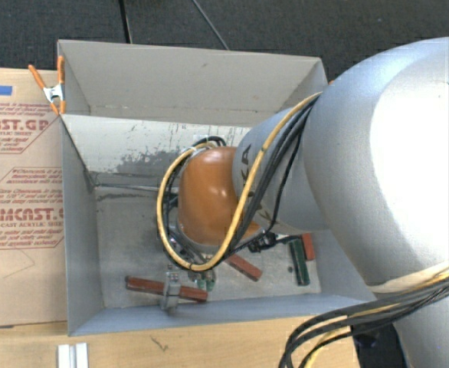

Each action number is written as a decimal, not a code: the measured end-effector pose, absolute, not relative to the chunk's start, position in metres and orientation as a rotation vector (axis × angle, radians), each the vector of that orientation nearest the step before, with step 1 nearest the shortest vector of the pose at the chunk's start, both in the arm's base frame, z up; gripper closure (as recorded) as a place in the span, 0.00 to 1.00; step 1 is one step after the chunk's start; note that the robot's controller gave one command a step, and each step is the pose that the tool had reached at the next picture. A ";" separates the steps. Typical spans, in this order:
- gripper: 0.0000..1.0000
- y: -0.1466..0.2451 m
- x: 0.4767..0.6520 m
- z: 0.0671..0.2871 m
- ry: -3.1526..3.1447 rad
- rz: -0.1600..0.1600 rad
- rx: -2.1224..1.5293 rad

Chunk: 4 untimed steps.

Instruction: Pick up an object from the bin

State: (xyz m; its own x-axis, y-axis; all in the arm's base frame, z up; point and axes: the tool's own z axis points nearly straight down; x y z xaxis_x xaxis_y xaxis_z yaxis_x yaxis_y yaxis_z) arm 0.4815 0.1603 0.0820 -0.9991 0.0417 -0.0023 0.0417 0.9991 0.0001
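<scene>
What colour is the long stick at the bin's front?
The stick is reddish brown; camera view.

The grey metal bin (125, 228) takes the arm in from 3 o'clock, and the orange-covered wrist (205, 198) hangs over the middle of its floor. The claw (172, 296) sits at 6 o'clock of the wrist, near the front wall. It is over the middle of a long reddish-brown flat bar (144, 285) that runs from 9 to 3 o'clock; contact cannot be told. At 2 o'clock of the claw lies a shorter reddish-brown block (245, 267). Further toward 3 o'clock lies a dark green stick (299, 263), with a small red-orange piece (309, 245) just beside it at 1 o'clock.
</scene>
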 end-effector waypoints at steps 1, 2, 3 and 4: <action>0.00 0.077 0.484 0.096 3.140 0.000 0.140; 0.00 0.126 0.483 0.080 3.141 -0.001 0.055; 1.00 0.034 0.495 0.071 3.103 -0.001 0.479; 1.00 0.035 0.494 0.071 3.103 -0.001 0.478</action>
